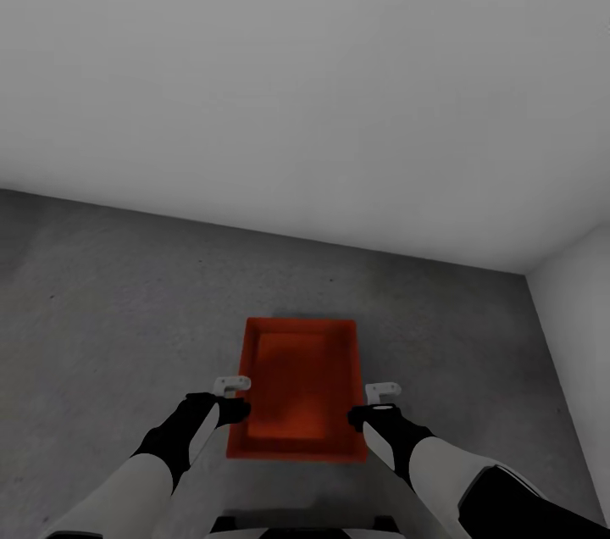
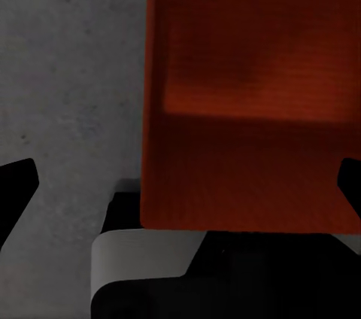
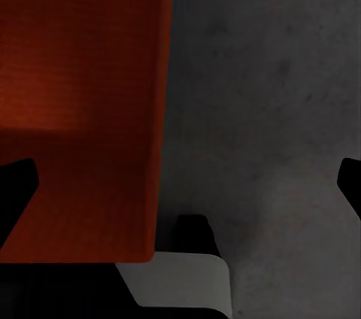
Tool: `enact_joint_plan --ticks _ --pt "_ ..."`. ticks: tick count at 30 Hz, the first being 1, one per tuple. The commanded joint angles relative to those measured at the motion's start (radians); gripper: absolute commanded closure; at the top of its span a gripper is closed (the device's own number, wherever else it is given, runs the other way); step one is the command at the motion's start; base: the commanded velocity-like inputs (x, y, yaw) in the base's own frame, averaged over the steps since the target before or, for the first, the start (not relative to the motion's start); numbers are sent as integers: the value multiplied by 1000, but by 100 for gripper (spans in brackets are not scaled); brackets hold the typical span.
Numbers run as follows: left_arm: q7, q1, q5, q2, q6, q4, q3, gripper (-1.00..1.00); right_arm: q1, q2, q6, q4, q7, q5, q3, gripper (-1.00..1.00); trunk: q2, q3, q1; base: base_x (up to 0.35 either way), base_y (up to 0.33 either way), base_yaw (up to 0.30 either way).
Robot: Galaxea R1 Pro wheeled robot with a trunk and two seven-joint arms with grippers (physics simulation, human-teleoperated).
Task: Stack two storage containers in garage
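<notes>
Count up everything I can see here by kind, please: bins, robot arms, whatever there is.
Orange-red storage container: 1
Robot arms, left gripper and right gripper at the bin's sides: 2
Total: 3, all over the grey concrete floor.

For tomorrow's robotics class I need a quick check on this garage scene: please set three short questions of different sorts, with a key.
1. True or false: the storage container sits on a wood-plank floor.
2. Where do the left gripper and right gripper stand relative to the container? A) either side B) both inside C) both behind
3. Fill in: the container's colour is ____.

Key: 1 false, it sits on the grey concrete floor; 2 A; 3 orange-red.
</notes>
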Motion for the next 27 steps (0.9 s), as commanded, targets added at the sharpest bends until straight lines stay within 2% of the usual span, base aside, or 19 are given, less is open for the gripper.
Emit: enact_joint_plan --ticks 1,18,27 --pt "6 0 10 0 5 -2 -3 -100 0 0 7 -2 -6 -5 8 -100 -1 1 0 0 0 0" --pt "5 0 10 2 6 -2 -3 -100 0 0 7 -2 -6 -5 9 -100 -1 28 0 -5 0 0" --pt "4 1 15 0 10 -4 -3 -100 0 0 7 -2 -6 -5 9 -100 -1 42 0 -230 0 0"
